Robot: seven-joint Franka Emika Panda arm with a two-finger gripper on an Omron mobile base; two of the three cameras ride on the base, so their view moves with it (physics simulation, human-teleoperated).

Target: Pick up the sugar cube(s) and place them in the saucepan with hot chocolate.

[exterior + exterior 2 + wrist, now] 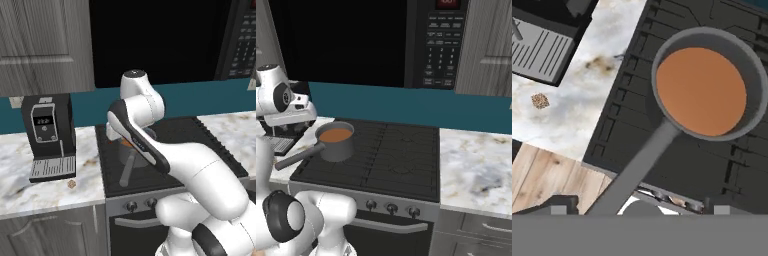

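On the marble table [20, 192] left of the stove [401, 150], the sugar cube [72, 184] lies by itself near the front edge, just in front of the coffee machine [49, 135] and its ribbed drip tray. In the hand view the same cube [540, 101] is a small speckled tan lump on the pale stone, well apart from the stove's edge.

The saucepan [336, 141] stands on the back left burner, its orange-brown drink showing from above [701, 91], and its long handle [637, 167] points toward the robot and slightly left. That leaves the mouth of the pan free from above, which should make a drop easy.

The arm is raised over the stove with the hand looking almost straight down, so the pan and cube share one view; this looks like a survey pose rather than a reach. The tool [639, 207] holds nothing. Its two dark tips sit far apart at the bottom of the hand view, so it appears spread wide.

The cube has not yet been picked up. Judging by the layout, the hand needs to shift left and descend. The cube is tiny, so a slightly off-centre pinch could nudge it away.
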